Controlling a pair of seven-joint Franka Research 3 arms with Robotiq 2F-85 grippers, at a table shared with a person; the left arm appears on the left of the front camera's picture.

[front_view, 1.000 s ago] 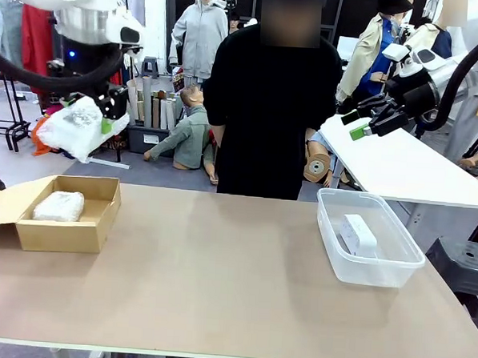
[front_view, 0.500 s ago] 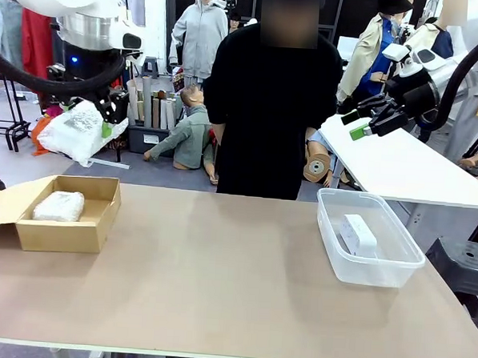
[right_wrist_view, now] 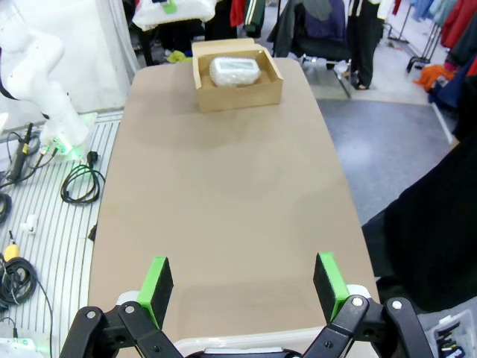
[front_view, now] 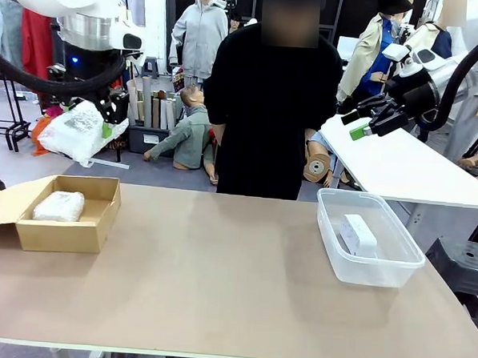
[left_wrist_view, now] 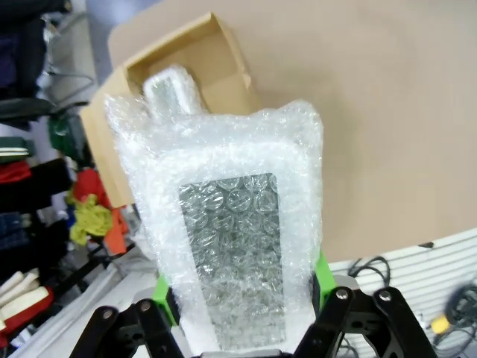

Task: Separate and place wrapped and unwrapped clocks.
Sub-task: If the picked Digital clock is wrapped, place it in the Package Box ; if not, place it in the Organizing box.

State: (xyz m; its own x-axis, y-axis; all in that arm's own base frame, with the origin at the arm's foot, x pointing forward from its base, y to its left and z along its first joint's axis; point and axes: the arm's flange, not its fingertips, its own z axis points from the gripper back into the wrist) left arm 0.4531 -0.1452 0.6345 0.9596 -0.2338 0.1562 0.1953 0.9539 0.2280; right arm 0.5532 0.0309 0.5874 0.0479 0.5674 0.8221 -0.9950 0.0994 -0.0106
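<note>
The broad middle of the desk (front_view: 217, 282) is lying bare between both containers. The cardboard box (front_view: 68, 218) at the left edge is holding the small bundle (front_view: 59, 206). The clear tub (front_view: 370, 238) near the right edge is holding the bare clock (front_view: 358, 234). The left tool (front_view: 106, 120) is clenching the long bundle (front_view: 80, 129) high above the box. The right tool (front_view: 362, 123) is hanging released.

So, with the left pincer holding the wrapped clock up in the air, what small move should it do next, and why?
Probably lower the left pincer toward the cardboard box. It is shut on the bubble-wrapped clock, which hangs high above the box's far side. The box already holds a smaller wrapped bundle, with free floor beside it, while the bare clock lies in the clear plastic bin.
</note>
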